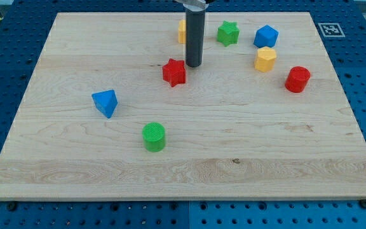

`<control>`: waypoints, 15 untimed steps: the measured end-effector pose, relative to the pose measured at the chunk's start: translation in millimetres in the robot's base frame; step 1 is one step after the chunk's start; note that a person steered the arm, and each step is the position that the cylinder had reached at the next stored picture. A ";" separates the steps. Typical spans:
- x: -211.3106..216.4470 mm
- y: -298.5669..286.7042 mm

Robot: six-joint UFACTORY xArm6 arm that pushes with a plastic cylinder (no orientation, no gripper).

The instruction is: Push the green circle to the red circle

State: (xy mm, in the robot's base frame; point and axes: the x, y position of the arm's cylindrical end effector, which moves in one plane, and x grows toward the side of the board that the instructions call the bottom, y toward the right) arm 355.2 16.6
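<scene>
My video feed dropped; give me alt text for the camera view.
My tip sits beside the red star, far from the green circle near the view's bottom. The red circle stands at the view's right.

**Bystander blocks on the board**

Wooden board (75,172) w/ a bunch of extras. Red star (174,72) near top center, green star (228,33) up top, blue cube-ish block (266,35) to its right, yellow block (265,59) just below that. Blue pyramid thing (105,102) mid-left. Another yellow-orange block (181,30) top center, mostly hidden. Marker tag (330,28) in the top right corner.
</scene>
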 end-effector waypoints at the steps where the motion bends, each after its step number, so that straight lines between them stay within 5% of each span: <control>1: -2.0 -1.3; 3: -75.8 -119.9; 4: -41.4 -216.5; 5: 57.7 -208.6; 6: 168.5 -110.0; 7: 192.6 -8.7; 9: 158.1 -55.9; 11: 263.7 -46.3; 13: 244.3 107.6; 14: 252.4 91.9; 15: 224.0 143.3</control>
State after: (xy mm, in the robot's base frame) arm 579.2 159.9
